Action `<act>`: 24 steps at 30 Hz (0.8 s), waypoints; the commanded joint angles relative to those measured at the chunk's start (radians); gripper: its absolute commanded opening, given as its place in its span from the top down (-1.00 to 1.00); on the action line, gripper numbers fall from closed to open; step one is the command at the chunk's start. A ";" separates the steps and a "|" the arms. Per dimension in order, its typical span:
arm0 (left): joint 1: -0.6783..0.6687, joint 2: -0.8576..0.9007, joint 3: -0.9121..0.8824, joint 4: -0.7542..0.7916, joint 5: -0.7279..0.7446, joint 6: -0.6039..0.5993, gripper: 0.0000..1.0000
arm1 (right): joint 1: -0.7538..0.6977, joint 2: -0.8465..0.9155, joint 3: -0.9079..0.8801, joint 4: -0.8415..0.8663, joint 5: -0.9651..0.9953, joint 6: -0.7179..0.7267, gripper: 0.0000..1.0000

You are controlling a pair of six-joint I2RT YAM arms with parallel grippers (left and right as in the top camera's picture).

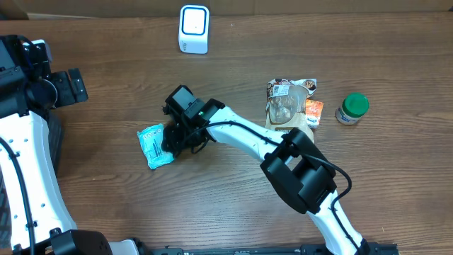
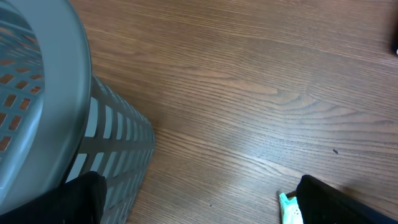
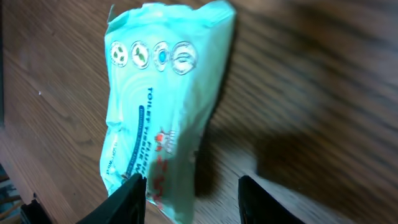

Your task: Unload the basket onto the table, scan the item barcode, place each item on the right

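Observation:
A teal tissue packet [image 1: 154, 145] lies flat on the wooden table, left of centre. My right gripper [image 1: 173, 141] is down at the packet's right end. In the right wrist view the packet [image 3: 163, 106] runs up from between the fingers. The left finger [image 3: 127, 202] is at the packet's edge, while bare wood shows between the packet and the right finger. The right gripper [image 3: 193, 186] is open and not clamped on it. My left gripper [image 2: 199, 208] hangs wide open over bare wood at the far left. A white scanner box [image 1: 194, 29] stands at the back edge.
A grey slatted basket [image 2: 43, 112] stands close to the left gripper. A corner of the teal packet [image 2: 290, 210] shows beside its right finger. A clear snack bag [image 1: 289, 106], an orange sachet [image 1: 313, 112] and a green-lidded jar [image 1: 352, 108] lie at the right.

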 commanded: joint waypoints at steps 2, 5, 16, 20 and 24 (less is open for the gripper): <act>-0.002 -0.001 -0.002 0.001 -0.002 0.026 -0.99 | 0.021 0.023 -0.002 0.011 -0.013 0.005 0.12; -0.002 -0.001 -0.002 0.001 -0.002 0.026 -0.99 | 0.023 0.023 -0.002 0.010 -0.013 0.004 0.33; -0.002 -0.001 -0.002 0.001 -0.002 0.026 -0.99 | 0.010 0.021 0.004 -0.056 -0.014 0.003 0.92; -0.002 -0.001 -0.002 0.001 -0.002 0.026 -0.99 | -0.045 -0.010 0.021 -0.142 -0.013 -0.026 0.92; -0.002 -0.001 -0.002 0.001 -0.002 0.026 -0.99 | -0.112 -0.069 0.021 -0.240 0.013 -0.127 0.92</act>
